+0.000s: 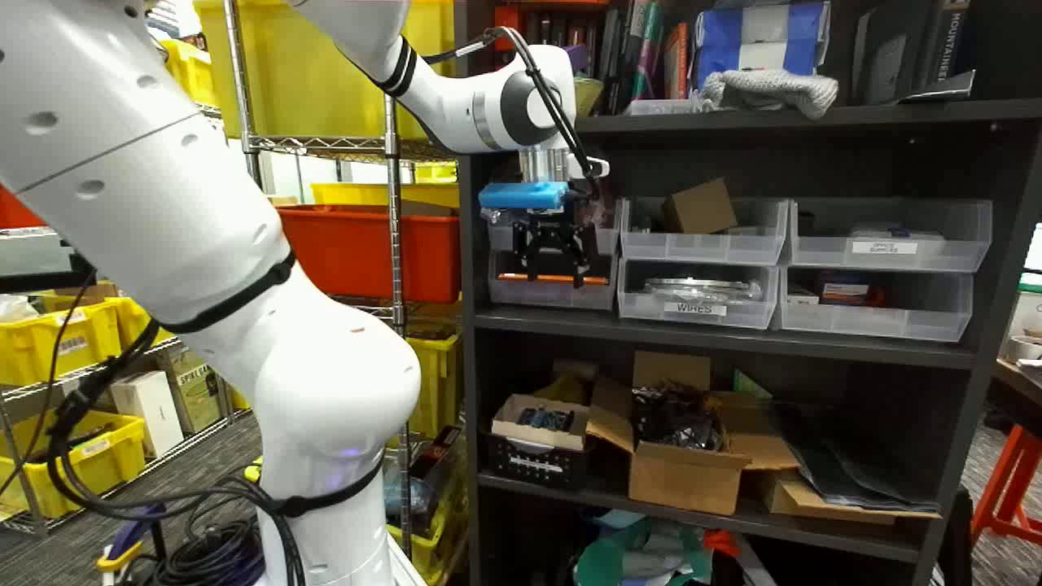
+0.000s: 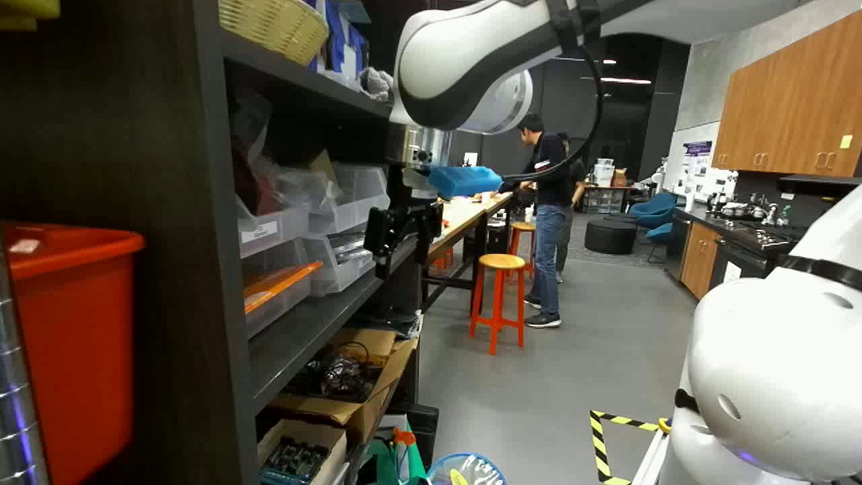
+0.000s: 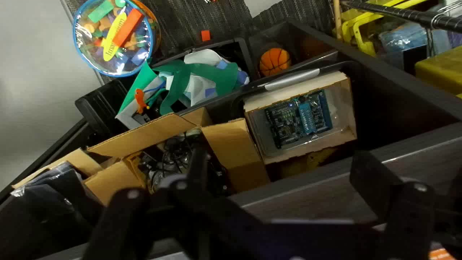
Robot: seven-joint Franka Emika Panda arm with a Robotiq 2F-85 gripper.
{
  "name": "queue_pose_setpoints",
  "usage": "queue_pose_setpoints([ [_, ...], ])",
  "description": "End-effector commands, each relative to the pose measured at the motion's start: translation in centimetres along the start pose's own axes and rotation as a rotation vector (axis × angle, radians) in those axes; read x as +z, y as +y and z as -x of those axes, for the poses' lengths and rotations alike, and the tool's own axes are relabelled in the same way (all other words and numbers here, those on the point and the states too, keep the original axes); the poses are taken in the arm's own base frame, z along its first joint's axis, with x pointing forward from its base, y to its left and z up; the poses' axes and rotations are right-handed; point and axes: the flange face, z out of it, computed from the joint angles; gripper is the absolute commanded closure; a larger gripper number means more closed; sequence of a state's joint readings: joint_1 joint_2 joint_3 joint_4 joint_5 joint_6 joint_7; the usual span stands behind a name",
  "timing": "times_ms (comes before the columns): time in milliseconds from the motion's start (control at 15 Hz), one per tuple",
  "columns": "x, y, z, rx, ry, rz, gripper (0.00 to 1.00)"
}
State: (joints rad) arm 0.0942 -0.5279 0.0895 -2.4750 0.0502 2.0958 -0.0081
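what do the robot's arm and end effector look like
The arm is white and rounded, with dark grey trim, black straps and black cables. It has a silver wrist flange, a bright blue block and a black end effector with jointed fingers.

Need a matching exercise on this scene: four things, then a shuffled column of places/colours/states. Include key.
1. gripper
2. WIRES bin
3. circuit board
4. basketball

A. inside an open-topped box
B. orange with dark lines
C. jaws apart, nothing between them
D. translucent plastic, in the lower row

Pairs: 1-C; 2-D; 3-A; 4-B
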Motion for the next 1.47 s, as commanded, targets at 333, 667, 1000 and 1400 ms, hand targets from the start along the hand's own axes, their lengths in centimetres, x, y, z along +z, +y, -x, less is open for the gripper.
queue_pose_setpoints([
  [333, -0.09, -0.01, -0.03, 0.0, 0.0, 0.0, 0.0],
  [667, -0.09, -0.01, -0.03, 0.0, 0.0, 0.0, 0.0],
  [1000, -0.09, -0.01, -0.03, 0.0, 0.0, 0.0, 0.0],
  [1400, -0.12, 0.06, -0.14, -0.041, 0.045, 0.056, 0.0],
])
